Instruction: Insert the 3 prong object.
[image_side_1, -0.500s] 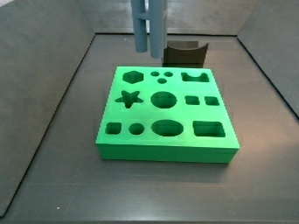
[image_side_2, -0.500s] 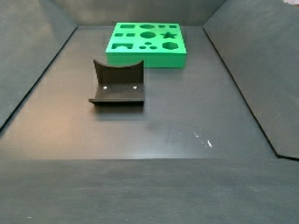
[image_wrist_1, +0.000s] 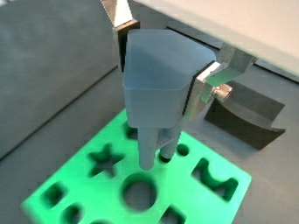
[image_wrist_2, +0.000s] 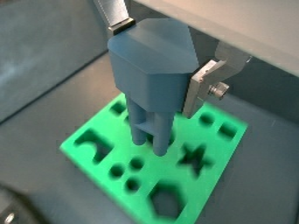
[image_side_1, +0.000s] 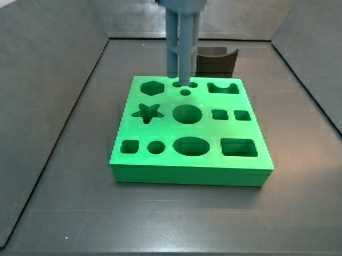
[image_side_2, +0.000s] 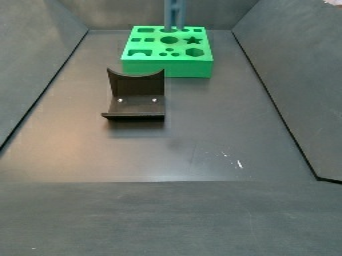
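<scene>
Gripping the grey-blue three-pronged plastic piece (image_wrist_1: 162, 79) between my silver finger plates, my gripper (image_wrist_2: 155, 66) hangs above the far rows of the bright green foam board with shaped cut-outs (image_side_1: 189, 133). In a side view the prongs (image_side_1: 182, 70) point straight down, their tips close over the small holes near the board's far edge. Behind the board in that view stands the dark L-shaped fixture (image_side_1: 217, 57); another side view shows it on the grey floor, apart from the board (image_side_2: 171, 50).
</scene>
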